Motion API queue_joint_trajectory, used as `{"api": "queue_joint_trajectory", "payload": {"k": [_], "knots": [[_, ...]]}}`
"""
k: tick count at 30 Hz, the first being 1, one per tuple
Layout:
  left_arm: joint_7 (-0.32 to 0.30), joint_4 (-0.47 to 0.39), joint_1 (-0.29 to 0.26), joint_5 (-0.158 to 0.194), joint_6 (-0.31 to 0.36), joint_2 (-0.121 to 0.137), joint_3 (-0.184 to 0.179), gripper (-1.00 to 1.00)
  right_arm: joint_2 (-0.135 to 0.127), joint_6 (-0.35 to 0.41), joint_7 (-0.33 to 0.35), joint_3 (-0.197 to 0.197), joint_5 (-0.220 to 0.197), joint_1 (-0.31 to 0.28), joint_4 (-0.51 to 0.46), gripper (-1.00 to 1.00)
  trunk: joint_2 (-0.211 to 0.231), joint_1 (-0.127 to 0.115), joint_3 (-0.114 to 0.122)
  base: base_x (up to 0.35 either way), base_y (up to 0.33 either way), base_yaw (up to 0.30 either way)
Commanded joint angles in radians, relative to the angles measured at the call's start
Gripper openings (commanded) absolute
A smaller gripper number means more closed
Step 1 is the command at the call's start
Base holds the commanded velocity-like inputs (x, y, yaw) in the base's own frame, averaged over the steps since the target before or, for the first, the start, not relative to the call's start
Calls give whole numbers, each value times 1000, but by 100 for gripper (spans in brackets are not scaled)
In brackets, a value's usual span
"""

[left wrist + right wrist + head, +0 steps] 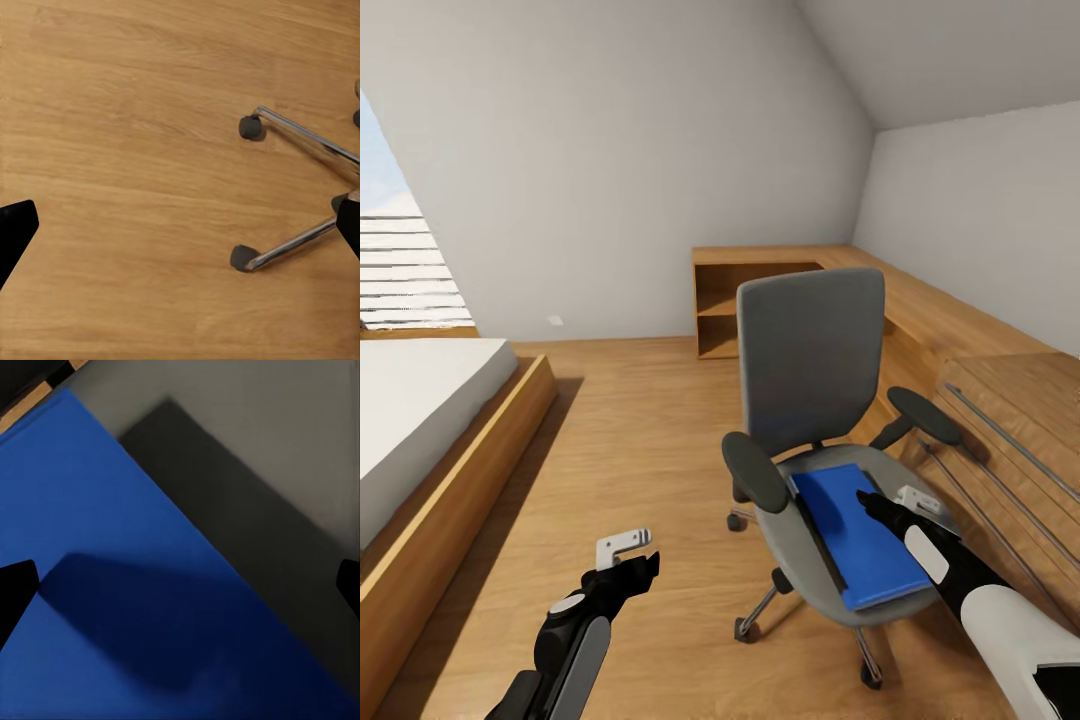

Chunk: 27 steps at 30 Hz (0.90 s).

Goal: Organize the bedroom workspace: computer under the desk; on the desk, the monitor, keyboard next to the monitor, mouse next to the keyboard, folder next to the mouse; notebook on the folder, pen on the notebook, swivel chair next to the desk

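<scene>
My left pincer (628, 556) hangs spread and empty above the floor (630, 440), beside the swivel chair (815, 400). The blue folder (865, 535) lies flat on its seat. My right pincer (890, 505) hovers spread over it. I reckon pressing down could roll the chair on its casters (250, 127), or slide the folder off the edge.

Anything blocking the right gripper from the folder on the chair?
Nothing visible does. The right gripper hovers directly over the blue folder, jaws spread, with only the swivel chair seat underneath; both armrests sit off to the sides.
</scene>
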Motion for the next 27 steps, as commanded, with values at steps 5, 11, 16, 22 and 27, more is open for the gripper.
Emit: {"api": "queue_joint_trajectory", "payload": {"k": [5, 11, 16, 22, 27], "knots": [[10, -1, -1, 11, 3, 0, -1, 100, -1, 1, -2, 8, -8, 0, 26, 100, 0, 0, -1, -176, 0, 0], [9, -1, -1, 12, 2, 0, -1, 100, -1, 1, -2, 8, -8, 0, 26, 100, 0, 0, -1, -104, 0, 0], [10, 0, 0, 12, 3, 0, -1, 100, 0, 1, -2, 8, -8, 0, 26, 100, 0, 0, -1, -105, -15, 0], [9, 0, -1, 12, 4, 0, -1, 100, 0, 1, -2, 8, -8, 0, 26, 100, 0, 0, -1, -170, -48, 0], [8, 2, -1, 12, 4, 0, -1, 100, 0, 1, -2, 8, -8, 0, 26, 100, 0, 0, -1, -31, -10, 0]]}}
